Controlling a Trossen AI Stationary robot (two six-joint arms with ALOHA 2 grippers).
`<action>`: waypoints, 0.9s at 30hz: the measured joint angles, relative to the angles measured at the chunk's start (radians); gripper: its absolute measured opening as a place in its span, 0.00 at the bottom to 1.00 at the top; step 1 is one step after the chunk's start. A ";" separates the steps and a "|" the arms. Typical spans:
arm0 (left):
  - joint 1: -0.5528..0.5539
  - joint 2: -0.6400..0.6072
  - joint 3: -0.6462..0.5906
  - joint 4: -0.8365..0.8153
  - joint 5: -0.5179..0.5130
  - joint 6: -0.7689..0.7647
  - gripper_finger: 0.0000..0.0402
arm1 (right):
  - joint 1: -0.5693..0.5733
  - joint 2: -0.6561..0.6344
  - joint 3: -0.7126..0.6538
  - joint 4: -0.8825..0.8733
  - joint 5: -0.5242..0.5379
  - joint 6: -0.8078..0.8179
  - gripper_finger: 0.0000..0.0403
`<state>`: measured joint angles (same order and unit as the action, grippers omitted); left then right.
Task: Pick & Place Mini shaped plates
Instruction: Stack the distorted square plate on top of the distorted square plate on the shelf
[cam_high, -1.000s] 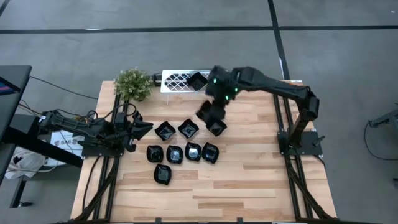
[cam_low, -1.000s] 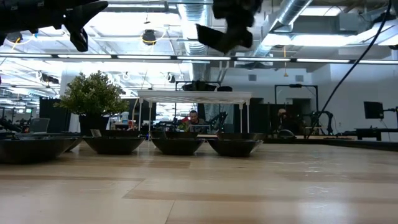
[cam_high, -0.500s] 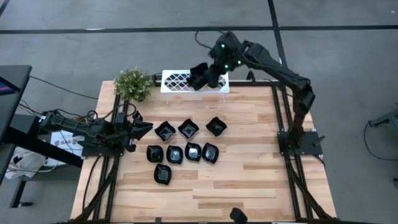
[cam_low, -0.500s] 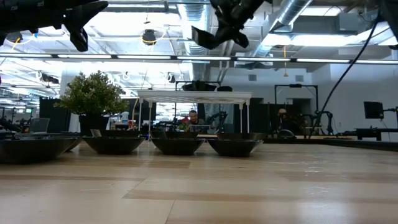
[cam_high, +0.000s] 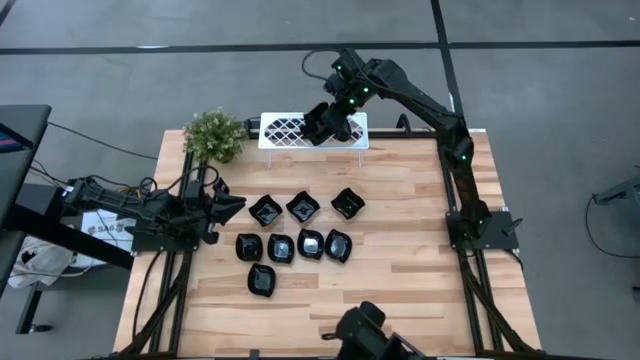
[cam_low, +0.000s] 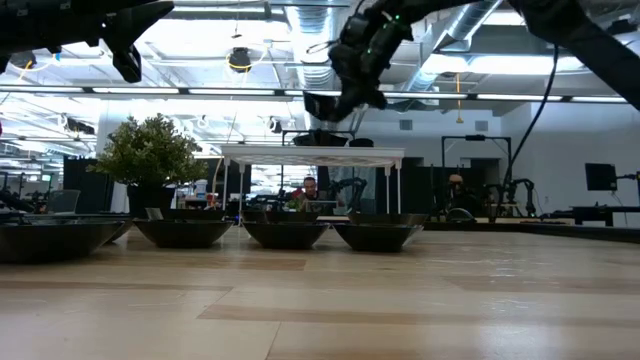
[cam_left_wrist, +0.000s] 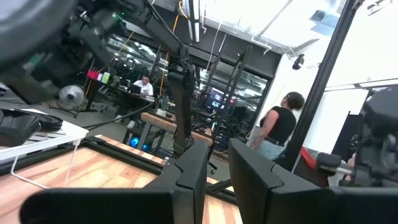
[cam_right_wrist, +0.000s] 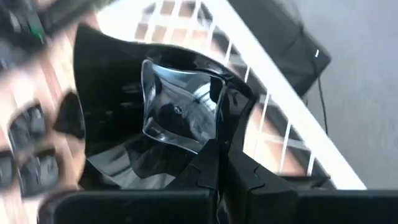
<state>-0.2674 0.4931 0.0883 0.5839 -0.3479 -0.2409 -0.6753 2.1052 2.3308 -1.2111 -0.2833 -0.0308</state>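
Observation:
My right gripper (cam_high: 325, 122) is shut on one mini plate (cam_right_wrist: 180, 109), a glossy black square dish with a wavy rim. It holds the plate over the white lattice rack (cam_high: 290, 130) at the table's far edge. In the low view this plate (cam_low: 325, 104) hangs above the rack top (cam_low: 312, 151), where another dark plate (cam_low: 320, 138) rests. Several more black plates (cam_high: 303, 207) sit on their bases mid-table. My left gripper (cam_high: 238, 207) waits at the left edge, its fingers (cam_left_wrist: 193, 177) a small gap apart and holding nothing. My right gripper pinches the plate's rim (cam_right_wrist: 210, 144) at one side between its two fingers. They slant down toward the table's far edge. The plate is lifted clear above the rack, its hollow side up, reaching out beyond the fingertips.
A small green plant (cam_high: 213, 135) stands left of the rack at the far edge. Bare wood (cam_high: 400, 260) lies right of and nearer than the plates. A dark object (cam_high: 368, 332) pokes in over the table's near edge.
My right gripper has carried its plate from above the mid-table plates toward the far edge, out over the rack, and stayed shut on it. A dark object has come into view at the near edge.

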 joint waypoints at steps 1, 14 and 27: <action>0.000 0.000 0.000 0.000 -0.001 0.000 0.17 | -0.003 0.012 0.005 -0.009 0.003 -0.020 0.01; 0.000 0.000 0.000 0.001 -0.019 0.000 0.17 | 0.015 0.043 0.006 0.026 0.057 -0.195 0.00; 0.000 0.000 0.000 0.001 -0.026 0.000 0.17 | 0.012 0.077 0.005 0.036 0.079 -0.189 0.01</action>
<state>-0.2672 0.4928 0.0883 0.5846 -0.3740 -0.2413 -0.6636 2.1820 2.3360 -1.1750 -0.2043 -0.2201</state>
